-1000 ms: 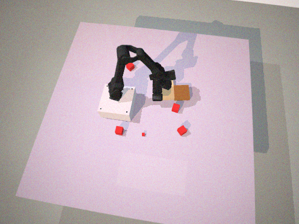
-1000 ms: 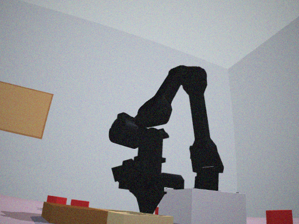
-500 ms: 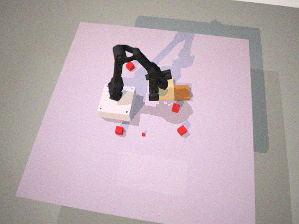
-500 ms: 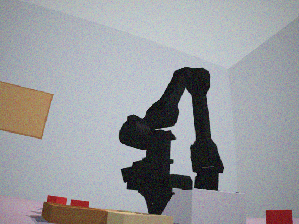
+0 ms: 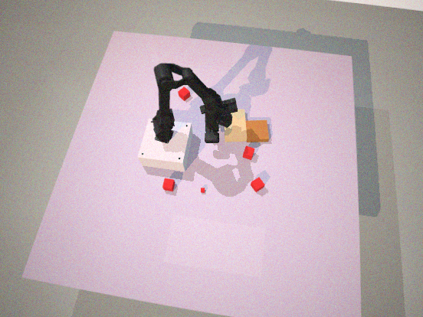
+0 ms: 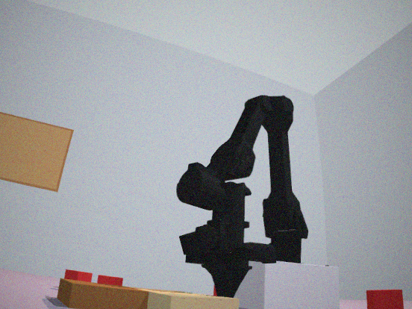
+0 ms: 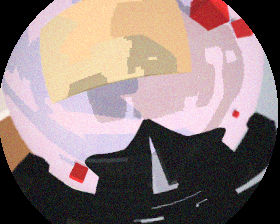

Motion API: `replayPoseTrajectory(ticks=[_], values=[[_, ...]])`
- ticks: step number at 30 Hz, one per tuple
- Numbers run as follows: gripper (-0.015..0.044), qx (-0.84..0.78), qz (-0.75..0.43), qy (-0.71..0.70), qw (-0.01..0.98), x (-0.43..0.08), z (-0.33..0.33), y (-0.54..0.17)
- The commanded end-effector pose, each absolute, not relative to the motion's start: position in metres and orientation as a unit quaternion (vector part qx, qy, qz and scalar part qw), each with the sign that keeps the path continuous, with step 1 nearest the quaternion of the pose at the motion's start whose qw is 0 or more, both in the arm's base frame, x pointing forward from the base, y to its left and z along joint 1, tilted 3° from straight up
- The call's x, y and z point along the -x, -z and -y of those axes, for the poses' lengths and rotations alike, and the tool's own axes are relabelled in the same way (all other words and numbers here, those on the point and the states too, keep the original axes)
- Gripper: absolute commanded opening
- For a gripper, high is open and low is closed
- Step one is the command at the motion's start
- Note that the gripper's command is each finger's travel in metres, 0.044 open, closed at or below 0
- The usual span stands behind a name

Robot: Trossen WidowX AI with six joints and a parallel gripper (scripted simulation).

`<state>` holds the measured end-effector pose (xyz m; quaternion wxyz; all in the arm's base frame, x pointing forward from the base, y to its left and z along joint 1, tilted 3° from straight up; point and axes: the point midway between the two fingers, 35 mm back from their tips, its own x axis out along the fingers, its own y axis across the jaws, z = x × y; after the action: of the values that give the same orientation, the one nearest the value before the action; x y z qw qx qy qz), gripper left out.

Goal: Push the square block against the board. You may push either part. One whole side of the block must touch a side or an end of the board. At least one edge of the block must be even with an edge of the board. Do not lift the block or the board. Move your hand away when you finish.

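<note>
The orange square block (image 5: 258, 131) (image 6: 108, 296) lies flat against the right long side of the longer pale board (image 5: 235, 133) (image 6: 201, 303) (image 7: 62, 65) in the top view, with no gap visible. Their lower edges look even there, and the board reaches farther up than the block. The block is out of the wrist view. My gripper (image 6: 226, 296) (image 7: 146, 122) is shut and empty, pointing down. It is on the board's side away from the block, with a strip of mat between the fingertips and the board in the wrist view. The arm hides the fingertips in the top view.
Red cubes lie around: one near the block (image 5: 248, 152), one farther down (image 5: 257, 184), one by the white base box (image 5: 165, 147) (image 6: 302, 285) at its lower side (image 5: 168, 184), a tiny one (image 5: 202, 190), and one behind the arm (image 5: 184, 93).
</note>
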<state>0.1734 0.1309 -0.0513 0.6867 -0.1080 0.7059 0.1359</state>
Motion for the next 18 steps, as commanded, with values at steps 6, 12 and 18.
replayPoseTrajectory(ticks=[6, 12, 18], values=[[0.0000, 0.106, -0.703, -0.137, 0.690, -0.177, -0.130, -0.003], [0.0000, 0.133, -0.693, -0.168, 0.688, -0.184, -0.139, -0.001], [0.0000, 0.204, -0.672, -0.240, 0.671, -0.193, -0.156, -0.005]])
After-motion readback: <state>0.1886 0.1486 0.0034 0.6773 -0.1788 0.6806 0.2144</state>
